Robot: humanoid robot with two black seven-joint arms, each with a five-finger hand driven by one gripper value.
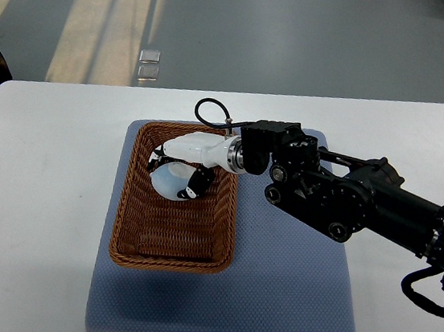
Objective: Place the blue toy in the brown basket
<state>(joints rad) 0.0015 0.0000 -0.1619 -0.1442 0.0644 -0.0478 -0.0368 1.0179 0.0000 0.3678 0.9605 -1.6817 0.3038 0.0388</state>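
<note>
Pale blue toy (pixel 170 179) sits right in my right hand (pixel 183 169), fingers wrapped around it, inside the brown basket (pixel 170 245). Basket's on the blue mat (pixel 288 287), white table (pixel 40 192) below.

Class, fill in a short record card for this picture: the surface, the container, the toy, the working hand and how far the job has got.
surface: white table with blue rectangular mat
container: brown woven wicker basket on the mat
toy: pale blue rounded toy, over the basket's far end
working hand: right hand, fingers curled around the toy
left hand: not visible
progress: toy not yet released
</note>
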